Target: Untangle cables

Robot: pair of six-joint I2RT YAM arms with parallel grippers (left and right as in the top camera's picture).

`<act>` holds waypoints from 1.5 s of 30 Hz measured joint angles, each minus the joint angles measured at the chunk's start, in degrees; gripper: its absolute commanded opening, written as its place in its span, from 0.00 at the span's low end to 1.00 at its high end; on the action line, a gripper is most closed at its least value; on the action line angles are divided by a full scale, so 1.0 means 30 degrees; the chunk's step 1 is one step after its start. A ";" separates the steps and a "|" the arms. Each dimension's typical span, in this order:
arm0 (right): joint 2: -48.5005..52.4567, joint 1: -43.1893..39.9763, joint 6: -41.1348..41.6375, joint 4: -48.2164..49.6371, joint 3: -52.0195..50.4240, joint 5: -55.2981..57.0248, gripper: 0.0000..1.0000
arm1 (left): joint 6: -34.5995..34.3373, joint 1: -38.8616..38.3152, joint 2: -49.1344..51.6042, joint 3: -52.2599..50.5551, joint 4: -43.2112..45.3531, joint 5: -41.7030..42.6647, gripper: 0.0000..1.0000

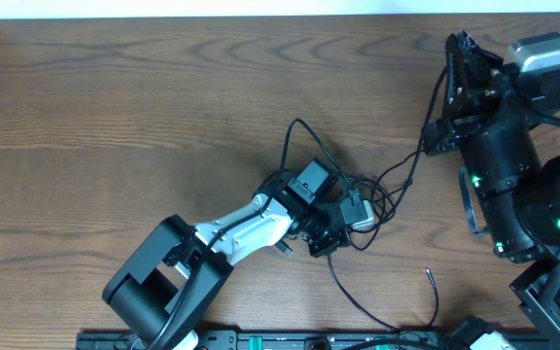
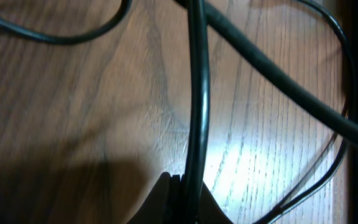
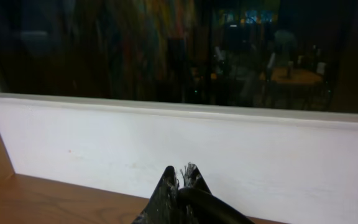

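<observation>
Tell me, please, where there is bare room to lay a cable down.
Free: the left half of the table, between the cables and its left edge; the far strip by the wall. Crowded: the middle around the left gripper, and the right side by the right arm.

1. Overhead: the left gripper [image 1: 331, 231] has its fingertips hidden under its own black wrist housing [image 1: 311, 183]. The tangle of thin black cables [image 1: 369, 194] is partly covered there.
2. Small light grey piece [image 1: 359, 216] in the tangle is too small to tell plug from cord.
3. Left wrist view: the cables are sharp and run off at 12, 3 and 9 o'clock, ends out of frame.
4. Right wrist view: the right gripper [image 3: 180, 177] is cut off at 6 o'clock. A dark rounded shape [image 3: 213, 208] at its 4 o'clock can't be identified.
5. Dark glass pane [image 3: 179, 50] at 12 o'clock shows only murky reflections.
</observation>
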 measured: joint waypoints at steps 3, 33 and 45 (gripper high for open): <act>0.0000 0.0000 -0.0007 -0.0015 0.0000 0.1355 0.01 | -0.0109 0.0270 -0.0015 0.0000 -0.0736 0.0000 0.07; 0.0007 -0.1785 0.0015 -0.1647 0.0000 1.1999 0.01 | -0.3402 1.2466 -1.1555 -0.0051 -0.4940 0.0066 0.07; 0.0058 -0.3388 0.0044 -0.2922 0.0000 1.1999 0.01 | -0.5122 1.8433 -1.7340 -0.0058 -0.5960 -0.0015 0.07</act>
